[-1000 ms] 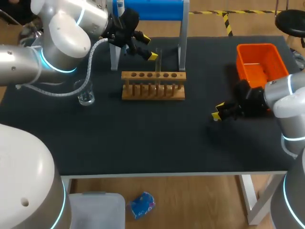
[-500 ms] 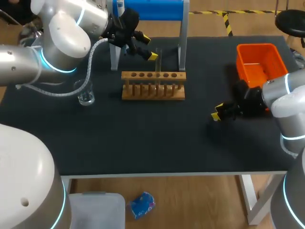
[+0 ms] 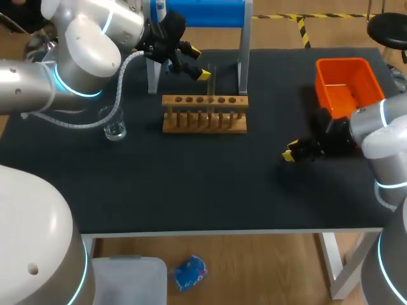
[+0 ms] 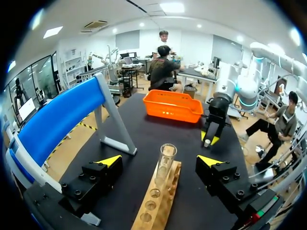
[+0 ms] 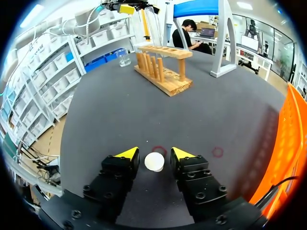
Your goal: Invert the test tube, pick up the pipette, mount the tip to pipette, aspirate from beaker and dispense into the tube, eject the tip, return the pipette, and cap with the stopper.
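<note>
Standing upright in rack (image 4: 165,201), mouth up: test tube (image 4: 165,165) between spread left pincer (image 4: 159,161); right pincer (image 5: 154,153) spread, flanking stopper (image 5: 154,161).

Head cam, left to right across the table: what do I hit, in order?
beaker → wooden rack → right gripper → orange bin. Left out because they overlap the rack's span: left gripper, test tube, blue stand.

Open mat (image 3: 191,184) spreads before the rack (image 3: 204,122), hemmed by the stand (image 3: 243,60) behind, beaker (image 3: 114,127) left, bin (image 3: 346,64) right.
</note>
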### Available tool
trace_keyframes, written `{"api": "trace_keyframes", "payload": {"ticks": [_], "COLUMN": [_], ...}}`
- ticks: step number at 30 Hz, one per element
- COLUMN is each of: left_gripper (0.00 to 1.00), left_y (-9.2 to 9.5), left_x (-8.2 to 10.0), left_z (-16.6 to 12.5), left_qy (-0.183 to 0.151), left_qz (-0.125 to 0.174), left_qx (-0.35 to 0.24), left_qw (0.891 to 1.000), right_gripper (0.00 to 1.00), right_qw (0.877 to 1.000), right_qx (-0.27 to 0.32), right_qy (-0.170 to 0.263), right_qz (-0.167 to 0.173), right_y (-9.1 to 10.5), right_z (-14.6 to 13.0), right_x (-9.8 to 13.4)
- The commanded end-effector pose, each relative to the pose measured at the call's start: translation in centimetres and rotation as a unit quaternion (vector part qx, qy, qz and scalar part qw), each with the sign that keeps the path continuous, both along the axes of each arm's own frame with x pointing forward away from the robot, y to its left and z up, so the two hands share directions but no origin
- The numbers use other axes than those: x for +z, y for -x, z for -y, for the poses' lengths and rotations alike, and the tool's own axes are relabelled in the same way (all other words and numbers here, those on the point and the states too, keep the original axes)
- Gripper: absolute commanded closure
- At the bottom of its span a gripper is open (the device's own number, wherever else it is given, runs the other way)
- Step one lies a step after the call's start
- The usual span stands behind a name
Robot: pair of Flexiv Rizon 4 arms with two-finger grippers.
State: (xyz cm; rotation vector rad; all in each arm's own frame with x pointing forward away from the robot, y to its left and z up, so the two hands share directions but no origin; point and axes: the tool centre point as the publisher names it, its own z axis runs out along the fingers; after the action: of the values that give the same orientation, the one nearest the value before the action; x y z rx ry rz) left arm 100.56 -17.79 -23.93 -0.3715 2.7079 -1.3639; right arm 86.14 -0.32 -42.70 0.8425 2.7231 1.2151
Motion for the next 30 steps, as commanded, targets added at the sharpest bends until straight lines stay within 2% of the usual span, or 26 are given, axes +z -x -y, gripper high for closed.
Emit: {"api": "trace_keyframes", "payload": {"ticks": [1, 10, 19, 21, 23, 30], "left_gripper": [0.00, 0.00, 0.00, 0.00, 0.00, 0.00], "left_y": [-0.10, -0.10, -0.10, -0.10, -0.10, -0.10], "left_x": [0.08, 0.08, 0.08, 0.08, 0.08, 0.08], "left_z": [-0.03, -0.03, -0.03, -0.03, -0.03, -0.03], "left_qy": [-0.001, -0.001, -0.001, -0.001, -0.001, -0.001], "left_qz": [-0.002, -0.002, -0.002, -0.002, -0.002, -0.002], "left_qx": [-0.001, -0.001, -0.001, -0.001, -0.001, -0.001], "left_qw": [1.000, 1.000, 1.000, 1.000, 1.000, 1.000], "right_gripper": [0.58, 0.61, 0.75, 0.91, 1.00, 1.00], "right_qw": [1.000, 1.000, 1.000, 1.000, 1.000, 1.000], "right_qx": [-0.001, -0.003, -0.002, -0.001, -0.001, -0.001], "right_qy": [0.001, 0.002, 0.002, 0.002, 0.003, 0.005], "right_qz": [0.000, -0.002, -0.002, -0.002, -0.002, -0.001], "right_y": [0.26, 0.45, 0.40, 0.40, 0.40, 0.35], "right_z": [0.09, 0.26, 0.18, 0.17, 0.16, 0.23], "right_x": [0.22, 0.14, 0.21, 0.22, 0.23, 0.56]}}
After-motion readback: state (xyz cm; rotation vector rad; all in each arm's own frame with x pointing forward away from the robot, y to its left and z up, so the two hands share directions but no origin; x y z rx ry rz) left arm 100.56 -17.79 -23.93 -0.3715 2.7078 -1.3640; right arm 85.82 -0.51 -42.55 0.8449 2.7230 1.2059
